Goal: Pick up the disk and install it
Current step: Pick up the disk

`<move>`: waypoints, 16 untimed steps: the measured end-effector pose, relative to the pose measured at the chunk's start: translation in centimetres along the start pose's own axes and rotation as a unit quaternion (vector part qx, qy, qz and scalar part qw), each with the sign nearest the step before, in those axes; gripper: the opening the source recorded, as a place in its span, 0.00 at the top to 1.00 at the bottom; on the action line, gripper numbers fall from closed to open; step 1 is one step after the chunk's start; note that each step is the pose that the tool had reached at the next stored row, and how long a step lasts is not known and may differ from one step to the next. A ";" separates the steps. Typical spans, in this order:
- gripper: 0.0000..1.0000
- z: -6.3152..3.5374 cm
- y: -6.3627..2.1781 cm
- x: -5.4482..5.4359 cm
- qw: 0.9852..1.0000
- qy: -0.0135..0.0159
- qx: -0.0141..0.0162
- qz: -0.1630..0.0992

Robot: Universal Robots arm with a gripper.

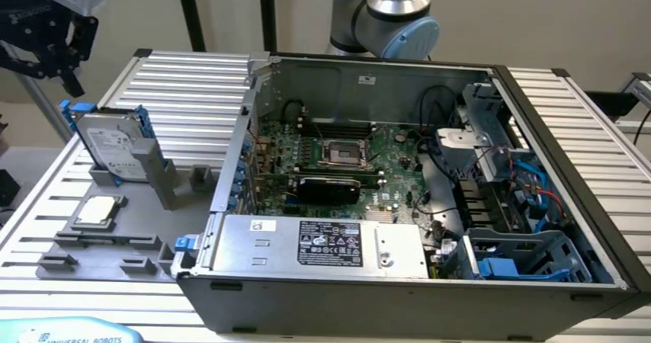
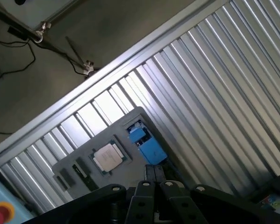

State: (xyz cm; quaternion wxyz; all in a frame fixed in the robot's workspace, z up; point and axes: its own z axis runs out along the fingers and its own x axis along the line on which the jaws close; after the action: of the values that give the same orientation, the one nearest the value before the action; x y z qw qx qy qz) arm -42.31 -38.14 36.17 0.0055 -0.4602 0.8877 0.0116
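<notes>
Overhead, the gripper [image 2: 154, 173] is held clenched on nothing above the disk [image 1: 110, 149], which is stood upright at a corner of the grey fixture tray [image 1: 142, 215] and could be toppled if the fingers are not spread before any descent.

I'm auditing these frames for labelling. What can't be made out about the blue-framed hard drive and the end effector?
- Exterior view: the black end effector is partly cut off by the top-left corner.
- Exterior view: the silver-grey hard drive in its bright blue plastic frame has label print too small to read; the grey plastic holder hides its lower edge.
- Wrist view: the drive is edge-on, label face hidden.
</notes>
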 end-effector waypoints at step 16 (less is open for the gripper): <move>0.89 0.10 0.04 0.0 0.989 0.001 -0.002 -0.145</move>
State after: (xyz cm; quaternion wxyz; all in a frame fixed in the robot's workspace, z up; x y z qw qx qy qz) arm -42.31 -38.08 36.08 0.0048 -0.5837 0.8119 0.0118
